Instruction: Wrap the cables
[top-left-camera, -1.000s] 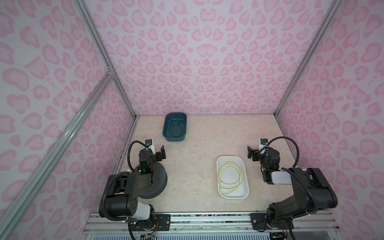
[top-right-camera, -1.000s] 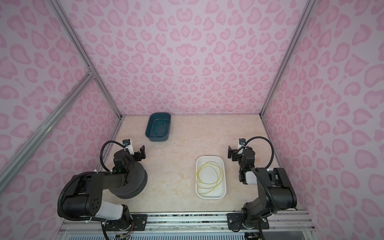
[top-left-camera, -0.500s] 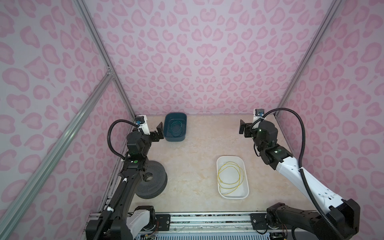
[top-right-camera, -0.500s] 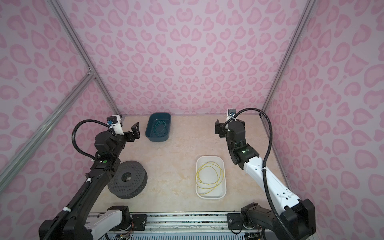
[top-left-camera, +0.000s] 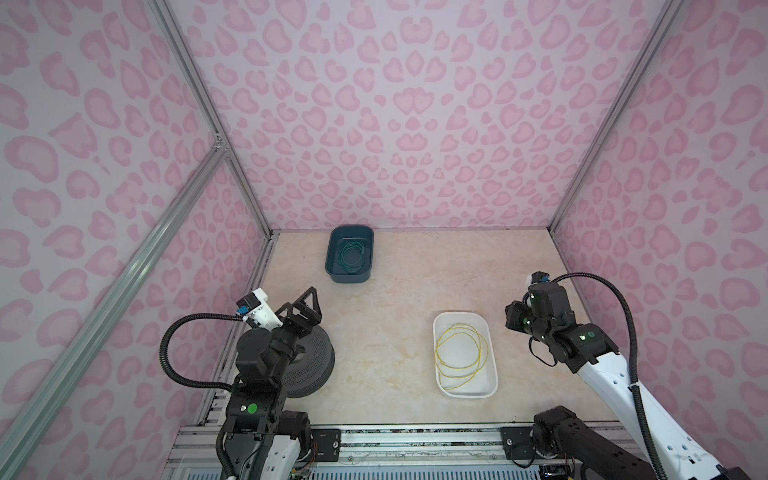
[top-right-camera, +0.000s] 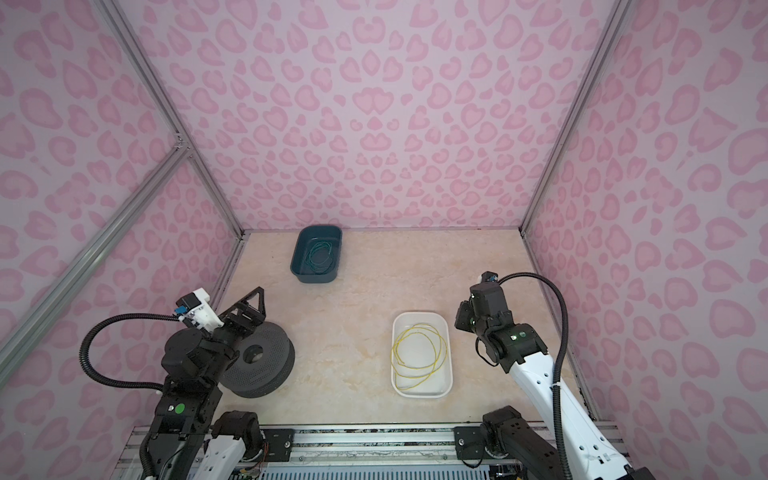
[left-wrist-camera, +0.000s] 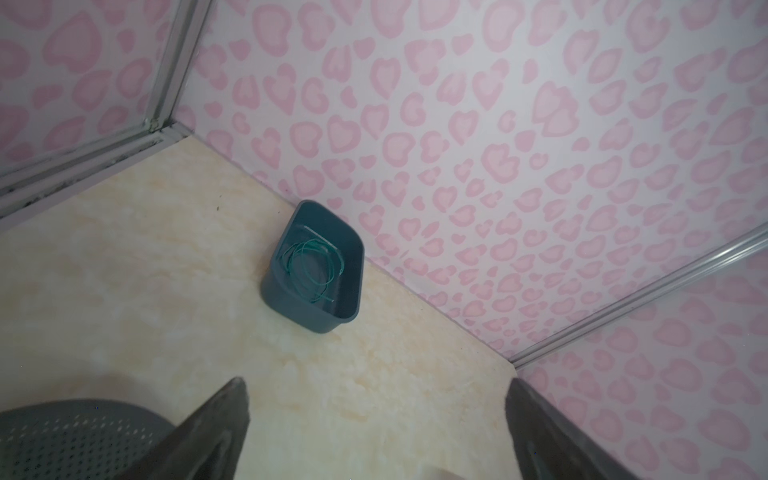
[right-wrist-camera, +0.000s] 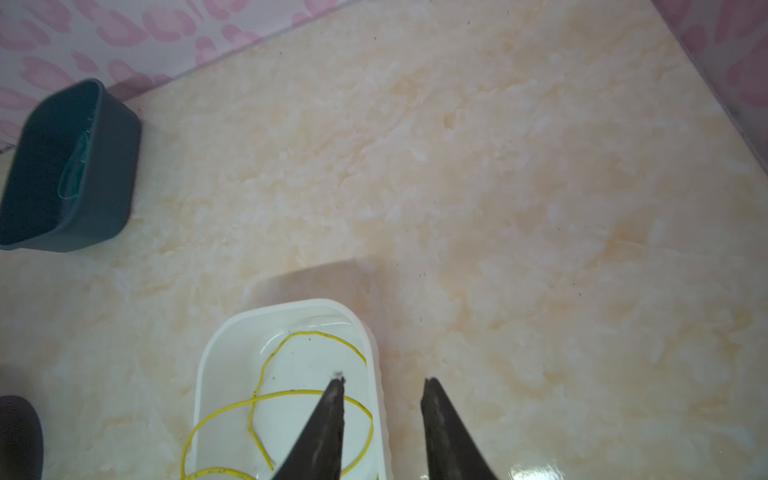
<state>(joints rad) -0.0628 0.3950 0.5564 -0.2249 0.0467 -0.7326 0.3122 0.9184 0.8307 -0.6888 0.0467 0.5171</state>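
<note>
Both sets of jaws stand apart and empty, so lower your right gripper over the yellow cable coiled in the tray, lower right of centre in both top views, and pinch one strand, keeping the left gripper clear.

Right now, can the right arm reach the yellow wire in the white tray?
Probably yes. The right hand hangs open close by the white tray, and nothing covers the yellow wire lying inside.
</note>
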